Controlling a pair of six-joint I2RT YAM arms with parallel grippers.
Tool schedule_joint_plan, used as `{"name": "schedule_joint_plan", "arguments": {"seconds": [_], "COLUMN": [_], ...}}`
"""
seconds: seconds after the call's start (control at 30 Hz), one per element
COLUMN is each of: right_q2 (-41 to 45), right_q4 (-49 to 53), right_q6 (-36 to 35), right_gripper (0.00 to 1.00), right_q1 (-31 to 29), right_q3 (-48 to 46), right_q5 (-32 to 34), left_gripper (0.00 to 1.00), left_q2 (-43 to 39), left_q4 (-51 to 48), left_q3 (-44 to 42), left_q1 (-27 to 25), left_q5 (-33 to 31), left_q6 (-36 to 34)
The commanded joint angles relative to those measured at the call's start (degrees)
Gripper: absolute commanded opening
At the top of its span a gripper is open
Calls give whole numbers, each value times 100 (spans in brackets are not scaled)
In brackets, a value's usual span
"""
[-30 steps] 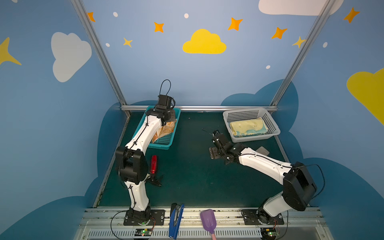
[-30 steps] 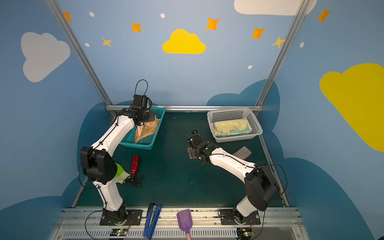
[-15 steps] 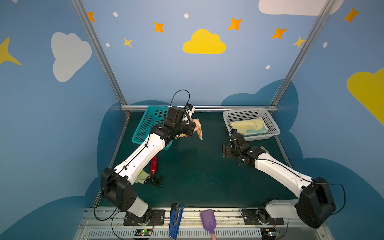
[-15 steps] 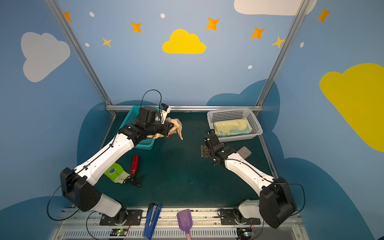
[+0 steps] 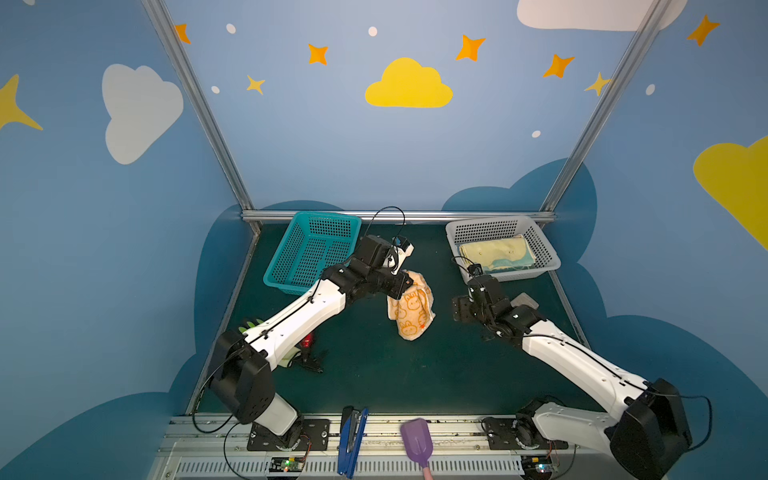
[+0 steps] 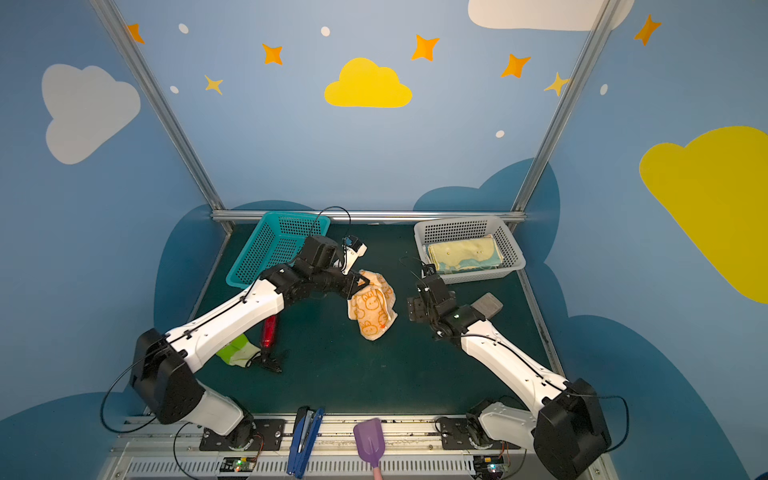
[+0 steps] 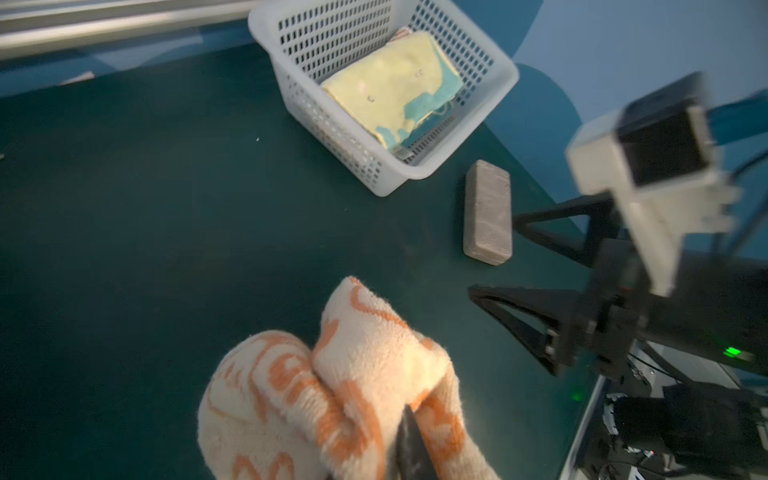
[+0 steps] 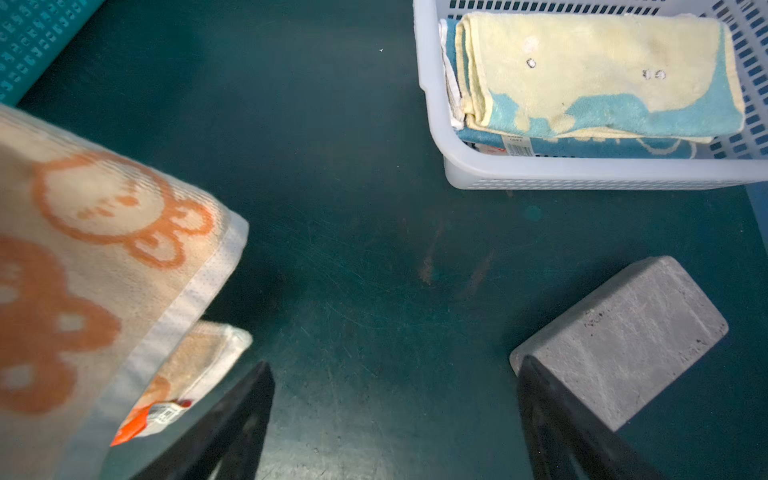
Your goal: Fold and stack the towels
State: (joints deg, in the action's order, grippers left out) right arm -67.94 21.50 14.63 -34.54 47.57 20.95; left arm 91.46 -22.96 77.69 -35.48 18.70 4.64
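A cream towel with orange rabbits [image 5: 411, 307] [image 6: 372, 309] hangs bunched from my left gripper [image 5: 402, 286] [image 6: 359, 284] over the middle of the green mat, and its lower end reaches the mat. In the left wrist view the cloth [image 7: 332, 386] wraps round one dark finger [image 7: 411, 444], so the gripper is shut on it. My right gripper [image 5: 461, 309] [image 8: 395, 363] stands open and empty just right of the towel [image 8: 83, 270]. A folded pale-yellow and mint towel [image 5: 492, 251] [image 8: 582, 62] lies on a blue one [image 8: 582, 147] in the white basket [image 5: 548, 257] [image 8: 432, 124].
An empty teal basket [image 5: 307, 253] stands at the back left. A grey block [image 5: 525, 300] [image 8: 623, 336] lies by my right gripper, in front of the white basket. A green glove [image 6: 237, 351] and a red tool [image 6: 269, 328] lie under my left arm. A blue stapler [image 5: 351, 436] and a purple scoop [image 5: 415, 440] rest on the front rail.
My left arm lifted the cream towel out of the teal basket and carried it right and down to the mat's middle. My right gripper drew back toward the white basket, staying open.
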Motion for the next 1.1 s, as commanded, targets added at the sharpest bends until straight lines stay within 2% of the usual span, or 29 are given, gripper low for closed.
{"name": "schedule_joint_plan", "arguments": {"seconds": [0.0, 0.07, 0.2, 0.27, 0.37, 0.43, 0.53, 0.63, 0.7, 0.77, 0.83, 1.0, 1.03, 1.07], "right_q2": [133, 132, 70, 6, -115, -228, -475, -789, -993, -1226, -1428, -1866, -1904, -1920], "right_q4": [-135, -179, -242, -242, -200, -191, -190, -246, -288, -488, -542, -371, -339, -325], "right_q6": [-156, -236, -416, -476, -513, -506, -452, -258, -275, -585, -849, -982, -935, -901], "right_gripper": [88, 88, 88, 88, 88, 88, 88, 88, 84, 79, 79, 79, 79, 79], "right_q1": [33, 26, 27, 25, 17, 17, 14, 18, 18, -14, -26, -18, -17, -10], "right_q3": [-79, -112, -142, -120, -54, -28, 49, 177, 305, 420, 604, 1161, 1234, 1258], "right_q5": [-46, -146, -305, -343, -391, -401, -490, -593, -780, -985, -1052, -951, -944, -956], "left_gripper": [15, 15, 18, 23, 24, 31, 34, 34, 36, 45, 58, 88, 99, 100], "left_q2": [590, 970, 1713, 2121, 2621, 2803, 2860, 2723, 2615, 2558, 2536, 2269, 2150, 2050], "left_q4": [-177, -244, -362, -569, -1046, -1173, -1162, -964, -800, -759, -756, -509, -418, -358], "left_q3": [434, 695, 1307, 1709, 2222, 2311, 2184, 1867, 1619, 1429, 1283, 823, 713, 625], "left_q1": [68, 116, 264, 352, 456, 501, 524, 517, 508, 510, 500, 481, 473, 445], "left_q5": [-607, -977, -1265, -1524, -1896, -1935, -1905, -1537, -1274, -977, -951, -1297, -1413, -1557], "left_q6": [284, 307, 335, 426, 610, 631, 609, 525, 462, 372, 387, 537, 512, 466]}}
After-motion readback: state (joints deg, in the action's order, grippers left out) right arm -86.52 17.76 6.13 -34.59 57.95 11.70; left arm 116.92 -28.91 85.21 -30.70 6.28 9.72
